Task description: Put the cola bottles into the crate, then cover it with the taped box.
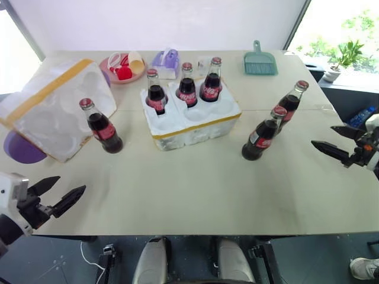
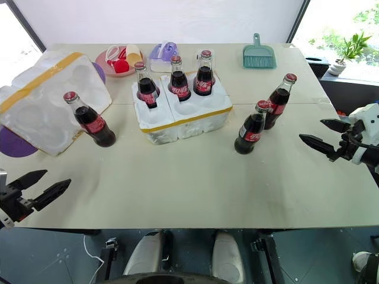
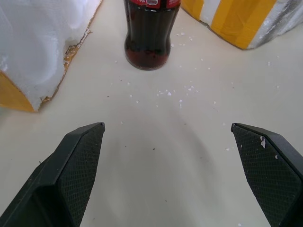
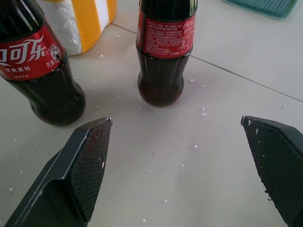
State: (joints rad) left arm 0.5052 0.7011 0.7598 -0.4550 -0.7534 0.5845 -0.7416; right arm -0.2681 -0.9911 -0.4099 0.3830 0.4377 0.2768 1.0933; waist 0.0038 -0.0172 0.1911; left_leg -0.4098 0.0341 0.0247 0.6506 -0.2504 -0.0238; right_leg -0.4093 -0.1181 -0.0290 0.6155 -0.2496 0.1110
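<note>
Bright daylight floods the table (image 1: 195,189) from windows (image 1: 343,29) at the far right and far left, where the panes blow out to near white. Shadows are soft and faint; the bottles (image 1: 260,139) cast only pale smudges toward the near side. The head views hardly bend at the edges, the table's far rim running straight. Both are sharp across the middle. In the wrist views, the table surface is evenly lit, foam crumbs crisp, while a mild sheen glints on the dark glass.

white crate (image 1: 192,127) yellow-banded; dark cola bottles (image 1: 102,126) red-capped; teal dustpan (image 1: 260,61).
</note>
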